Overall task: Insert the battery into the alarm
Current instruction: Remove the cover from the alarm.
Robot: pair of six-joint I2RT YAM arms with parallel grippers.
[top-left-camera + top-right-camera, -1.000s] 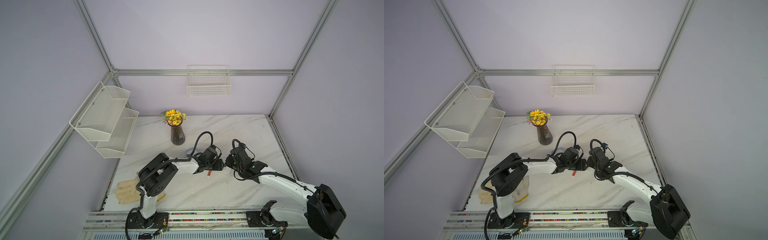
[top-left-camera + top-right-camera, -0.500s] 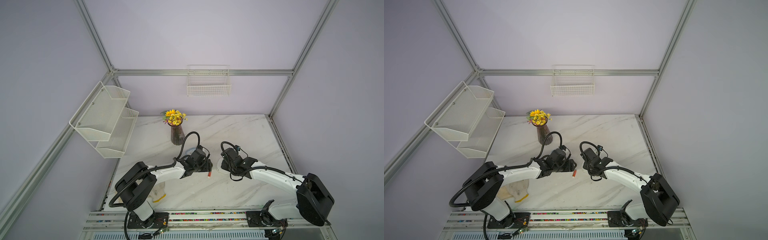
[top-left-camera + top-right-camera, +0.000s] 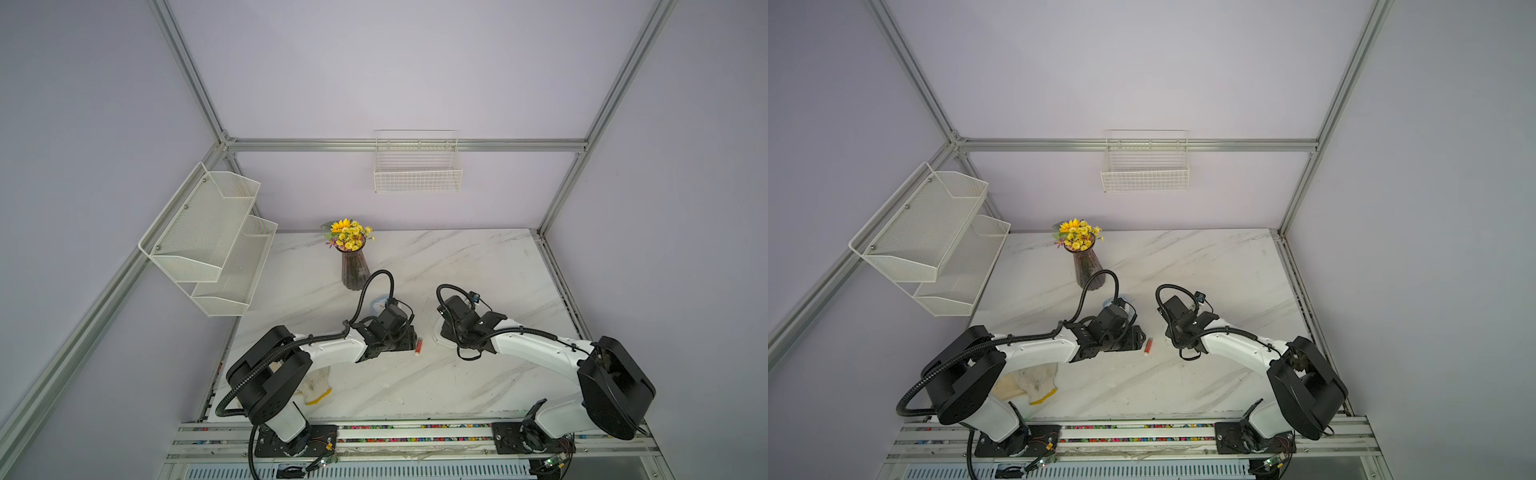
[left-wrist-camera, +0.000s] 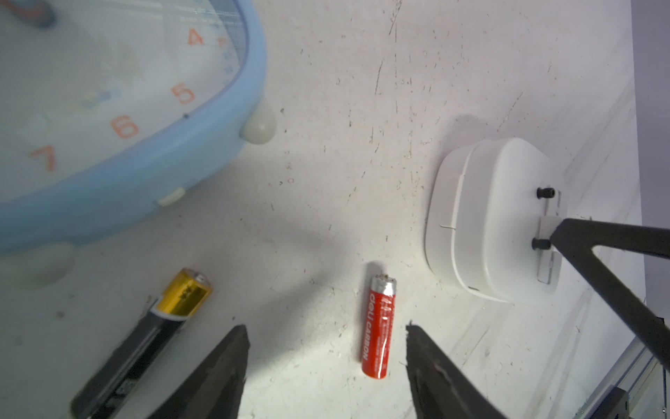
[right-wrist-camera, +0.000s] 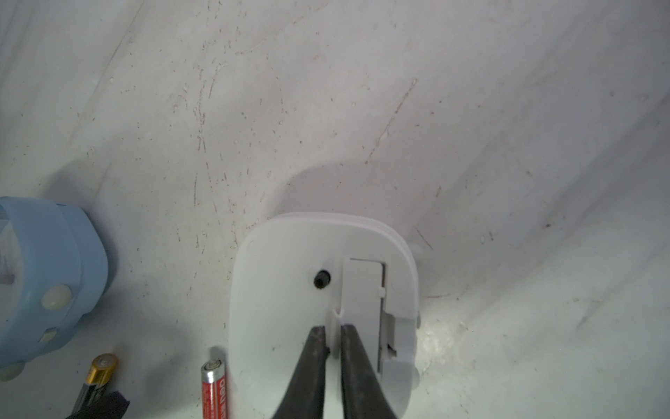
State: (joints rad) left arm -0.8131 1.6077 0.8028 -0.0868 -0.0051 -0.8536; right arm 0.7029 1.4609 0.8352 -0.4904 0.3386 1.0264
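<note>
A red battery (image 4: 379, 326) lies on the marble table, close beside the white alarm (image 4: 489, 225), which rests face down with its back up. My left gripper (image 4: 325, 330) hovers open over the table, and the red battery lies just inside one fingertip without touching it. In both top views the battery (image 3: 419, 345) (image 3: 1148, 347) sits between the two wrists. My right gripper (image 5: 333, 328) is shut on a thin white upright tab (image 5: 337, 315) on the alarm's back (image 5: 282, 290), next to its battery compartment.
A blue clock (image 4: 145, 174) and a black and gold battery (image 4: 152, 333) lie near the left gripper. A flower vase (image 3: 354, 266) stands behind. A glove (image 3: 316, 384) lies front left. A wire basket (image 3: 417, 172) and mesh shelves (image 3: 212, 245) hang on the walls.
The left wrist has shifted to the left over the table. The left jaws have opened a little wider. The red battery has stayed in place.
</note>
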